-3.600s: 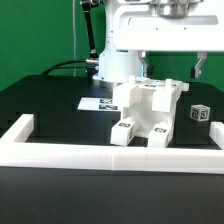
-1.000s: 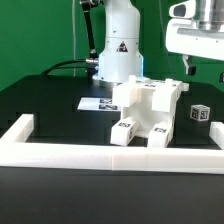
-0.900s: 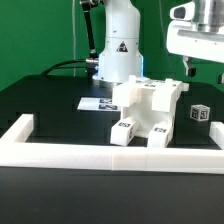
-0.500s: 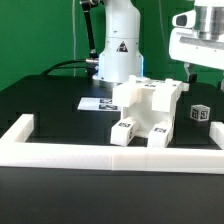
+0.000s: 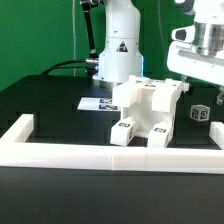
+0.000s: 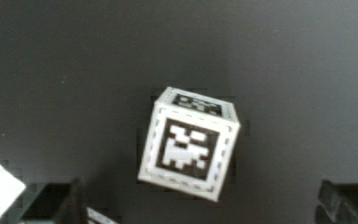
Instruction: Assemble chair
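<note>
**Item: loose block** (image 5: 200, 113), a small cube-like white chair part.
- Location: it stands on the black table (image 5: 50, 100), at the exterior view's right of the chair assembly and clearly apart from it. Nothing touches it.
- Appearance: in the wrist view the loose block (image 6: 194, 145) shows one broad face with a large black-and-white square tag and a narrower neighbouring face with a second tag. Its faces sit skewed against the line between the two fingertips (image 6: 55, 203).

**Item: chair assembly** (image 5: 148, 108), a chunky white structure of joined slabs and blocks.
- Location: mid-table. Two tagged feet point toward the white border rail (image 5: 110, 157), and the marker board (image 5: 95, 103) lies flat just behind it.
- Condition: it appears partly built.

**Item: gripper** (image 5: 203, 85).
- State: the jaws are spread wide and empty.
- Location: it hangs above the loose block, not in contact with it. In the wrist view the gripper (image 6: 197, 205) has a fingertip on each side, well outside the block.

**Step in hand (judged):** the approach to pick up the loose block for fitting onto the chair assembly.

**Next move calls for (judged):**
- Turning the wrist so the pads meet two flat opposite faces.
- A straight descent until the block sits between the fingers.
- A close that does not shove the block sideways.
</note>
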Controlling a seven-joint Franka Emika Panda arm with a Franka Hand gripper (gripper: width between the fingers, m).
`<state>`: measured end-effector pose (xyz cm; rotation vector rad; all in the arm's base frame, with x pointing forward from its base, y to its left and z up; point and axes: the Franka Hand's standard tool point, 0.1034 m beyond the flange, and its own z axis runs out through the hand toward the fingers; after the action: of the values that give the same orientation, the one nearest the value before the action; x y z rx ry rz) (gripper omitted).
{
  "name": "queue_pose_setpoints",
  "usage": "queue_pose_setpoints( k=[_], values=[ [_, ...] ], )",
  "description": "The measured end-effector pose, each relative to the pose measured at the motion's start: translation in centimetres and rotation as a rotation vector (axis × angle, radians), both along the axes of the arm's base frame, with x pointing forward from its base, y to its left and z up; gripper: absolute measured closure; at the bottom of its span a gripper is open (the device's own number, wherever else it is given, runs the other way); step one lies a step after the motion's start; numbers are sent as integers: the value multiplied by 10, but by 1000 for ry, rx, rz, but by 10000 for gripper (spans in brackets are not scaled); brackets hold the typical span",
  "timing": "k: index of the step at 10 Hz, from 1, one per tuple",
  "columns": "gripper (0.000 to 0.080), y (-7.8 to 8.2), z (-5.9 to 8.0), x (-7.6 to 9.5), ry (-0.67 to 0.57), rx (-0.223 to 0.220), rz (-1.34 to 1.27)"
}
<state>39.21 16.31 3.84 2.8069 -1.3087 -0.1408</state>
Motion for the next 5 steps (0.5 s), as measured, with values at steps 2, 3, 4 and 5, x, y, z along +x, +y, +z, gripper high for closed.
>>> queue_pose_setpoints(
  k=[2,3,4,5],
  values=[
    [150,-1,-6,-3,11,-8,4],
    [150,-2,-11,-4,18,-13,5],
    [150,-2,-16,-5,25,-19,6],
    [150,-2,-19,-4,28,-22,7]
  ],
)
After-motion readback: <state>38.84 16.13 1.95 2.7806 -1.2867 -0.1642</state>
